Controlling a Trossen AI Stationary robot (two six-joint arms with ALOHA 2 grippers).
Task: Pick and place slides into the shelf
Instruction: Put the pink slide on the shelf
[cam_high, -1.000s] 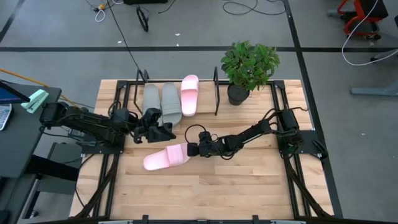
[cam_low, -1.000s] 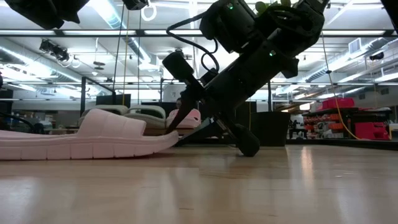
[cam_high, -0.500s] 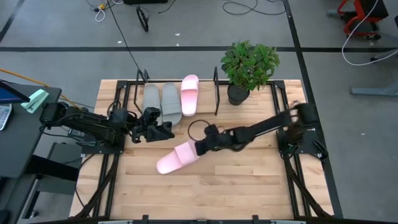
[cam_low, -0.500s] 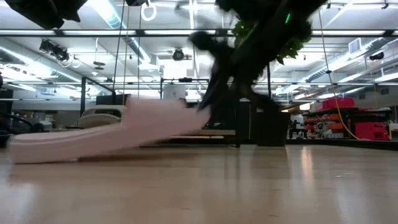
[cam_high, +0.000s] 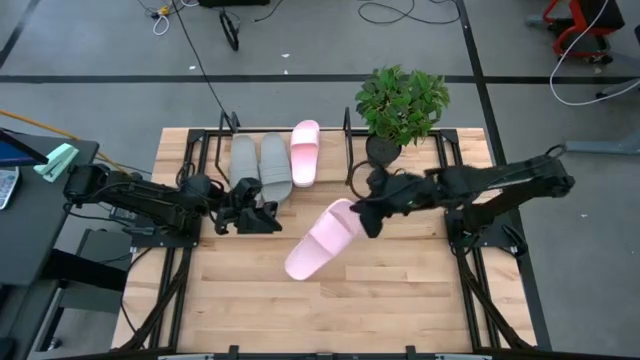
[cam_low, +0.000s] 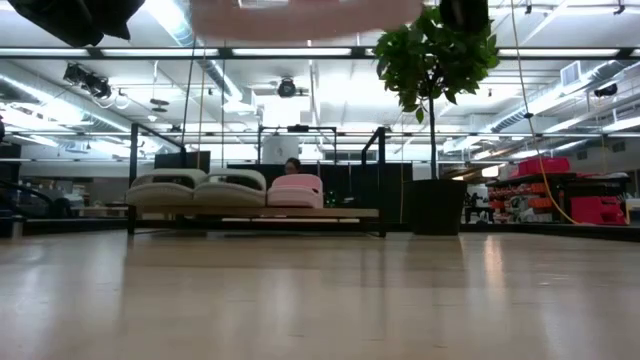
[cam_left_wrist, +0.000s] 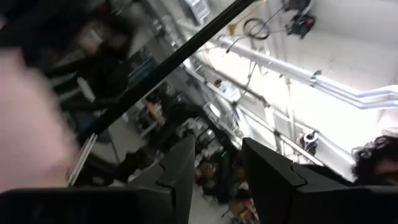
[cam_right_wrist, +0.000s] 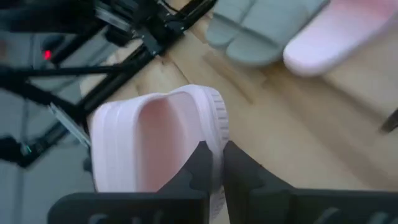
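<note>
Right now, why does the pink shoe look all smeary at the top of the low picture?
In the low view the lifted pink slide is smeared by motion blur; in the high view it looks sharper, pinched by the right gripper.

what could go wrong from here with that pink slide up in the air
The right gripper pinches the pink slide only by one end's thin edge, so the long, soft body hanging out could swing or slip free. The one free spot on the shelf lies between the pink slide already there and the end frame beside the plant; a swinging slide could knock either one.
</note>
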